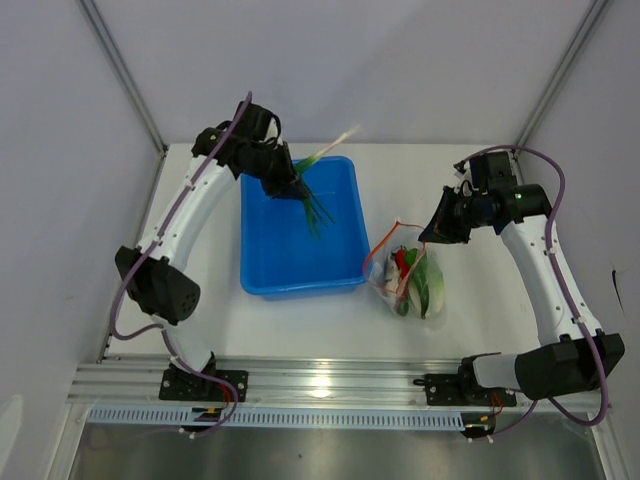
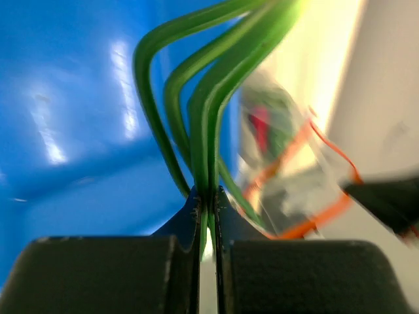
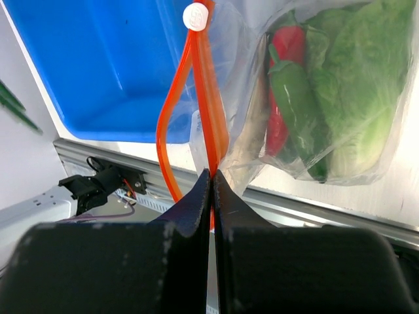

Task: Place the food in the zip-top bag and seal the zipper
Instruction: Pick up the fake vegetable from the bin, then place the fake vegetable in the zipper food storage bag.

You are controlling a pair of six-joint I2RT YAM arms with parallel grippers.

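My left gripper (image 1: 283, 180) (image 2: 208, 196) is shut on a toy spring onion (image 1: 312, 200) (image 2: 203, 98), held above the far part of the blue bin. Its long green leaves hang toward the bin and its whitish stalk (image 1: 345, 135) points up and away. To the right of the bin lies the clear zip-top bag (image 1: 415, 285) (image 3: 239, 72), holding a pale green cabbage (image 3: 357, 98), a red chili (image 3: 288, 42) and a dark green pod (image 3: 294, 98). My right gripper (image 1: 428, 235) (image 3: 213, 175) is shut on the orange-red zipper (image 3: 211, 98), lifting the bag's mouth open.
The blue bin (image 1: 300, 250) (image 3: 111, 65) stands left of centre, close beside the bag. A white slider (image 3: 196, 16) sits at the far end of the zipper. The aluminium rail (image 1: 320, 385) with both arm bases runs along the near edge.
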